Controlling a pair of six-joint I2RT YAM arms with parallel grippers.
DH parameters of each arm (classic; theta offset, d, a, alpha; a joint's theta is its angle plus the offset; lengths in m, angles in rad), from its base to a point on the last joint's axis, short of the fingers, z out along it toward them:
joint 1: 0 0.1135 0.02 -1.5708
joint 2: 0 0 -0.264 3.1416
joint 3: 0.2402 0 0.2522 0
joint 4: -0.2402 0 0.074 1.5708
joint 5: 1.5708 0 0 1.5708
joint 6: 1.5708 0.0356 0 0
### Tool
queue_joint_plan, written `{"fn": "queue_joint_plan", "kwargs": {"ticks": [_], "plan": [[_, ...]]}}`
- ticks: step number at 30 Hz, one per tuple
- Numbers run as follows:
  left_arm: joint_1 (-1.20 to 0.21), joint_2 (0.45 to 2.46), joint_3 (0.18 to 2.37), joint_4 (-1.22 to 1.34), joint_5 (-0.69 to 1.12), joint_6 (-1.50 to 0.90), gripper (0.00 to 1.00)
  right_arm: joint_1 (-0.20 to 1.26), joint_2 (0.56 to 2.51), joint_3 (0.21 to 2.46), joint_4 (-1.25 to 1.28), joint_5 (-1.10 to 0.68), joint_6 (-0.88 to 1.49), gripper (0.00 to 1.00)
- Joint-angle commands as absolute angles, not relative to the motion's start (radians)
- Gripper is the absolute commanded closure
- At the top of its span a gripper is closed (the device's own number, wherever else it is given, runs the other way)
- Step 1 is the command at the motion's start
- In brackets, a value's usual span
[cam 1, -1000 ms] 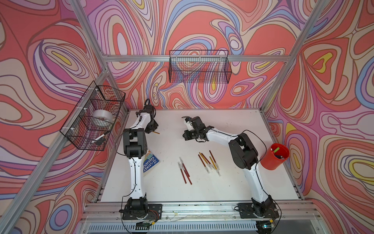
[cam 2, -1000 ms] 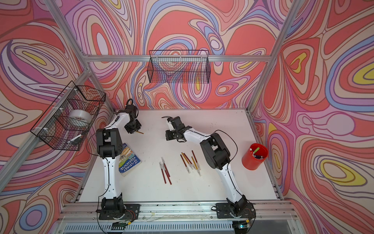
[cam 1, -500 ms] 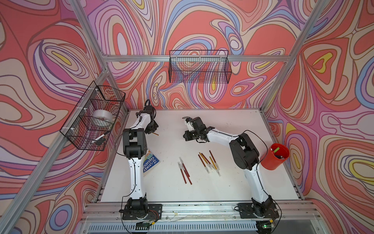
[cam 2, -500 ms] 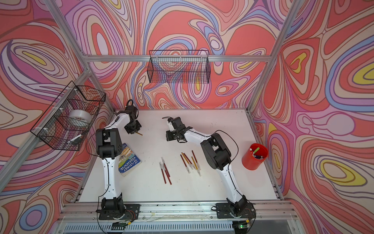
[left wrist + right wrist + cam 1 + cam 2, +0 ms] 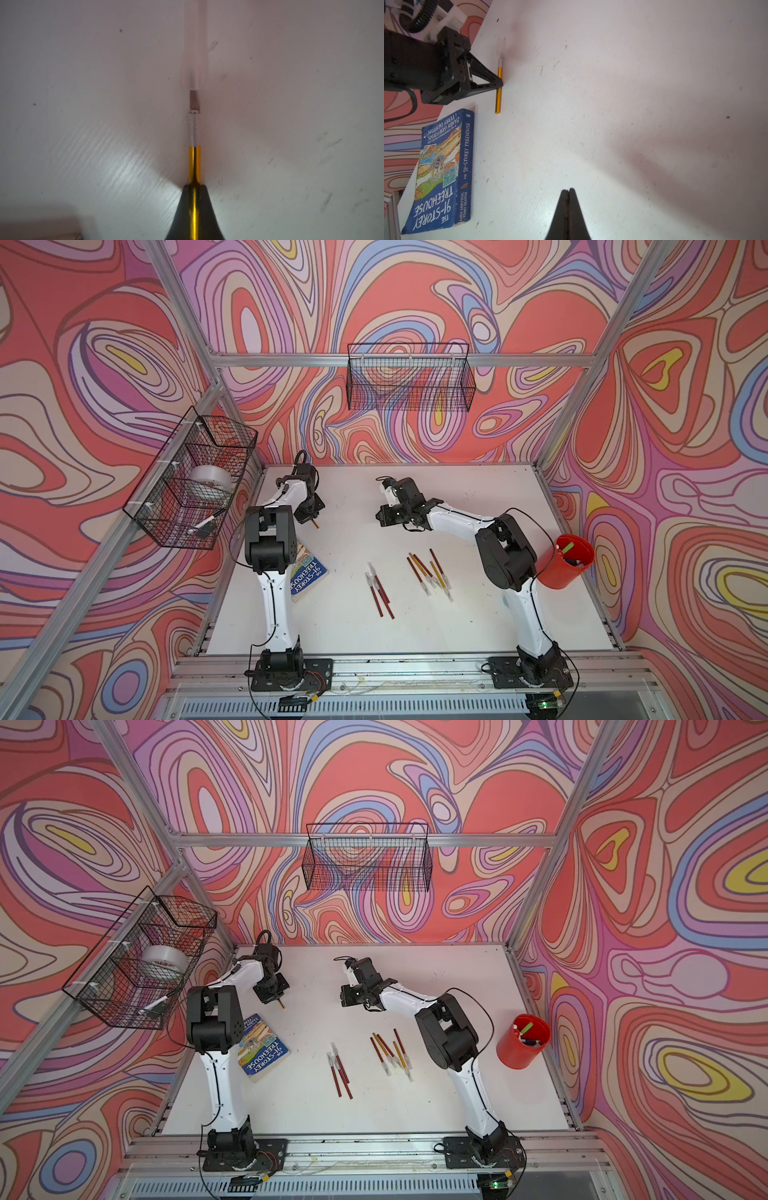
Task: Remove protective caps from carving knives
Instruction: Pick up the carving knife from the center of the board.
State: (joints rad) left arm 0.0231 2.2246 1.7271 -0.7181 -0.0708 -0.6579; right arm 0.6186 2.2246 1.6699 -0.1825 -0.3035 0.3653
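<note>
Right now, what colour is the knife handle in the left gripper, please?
Golden yellow handle; clearest in left wrist view.

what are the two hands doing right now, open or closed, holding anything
left hand: closed on the yellow-handled carving knife
right hand: closed, holding nothing

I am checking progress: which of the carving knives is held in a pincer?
The yellow-handled knife, clamped in the left pincer near the book; all other knives lie loose in two groups mid-table.
</note>
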Motion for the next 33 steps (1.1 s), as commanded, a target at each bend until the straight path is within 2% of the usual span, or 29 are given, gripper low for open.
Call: {"fn": "queue_joint_plan", "kwargs": {"ticks": [1,13,23,33], "plan": [[0.001,2.202,1.654,-0.740,-0.024,-0.666,1.00,0.621,2.156,1.628,-0.156,-0.307,0.392,1.00],[-0.144,2.017,1.484,-0.595,0.089,-0.656,1.00,0.621,1.986,1.454,-0.147,-0.313,0.428,1.00],[-0.241,1.834,1.304,-0.424,0.230,-0.662,1.00,0.581,1.885,1.319,-0.133,-0.411,0.490,0.99],[-0.346,1.719,1.213,-0.272,0.380,-0.655,1.00,0.522,1.820,1.253,-0.051,-0.589,0.553,0.89]]}}
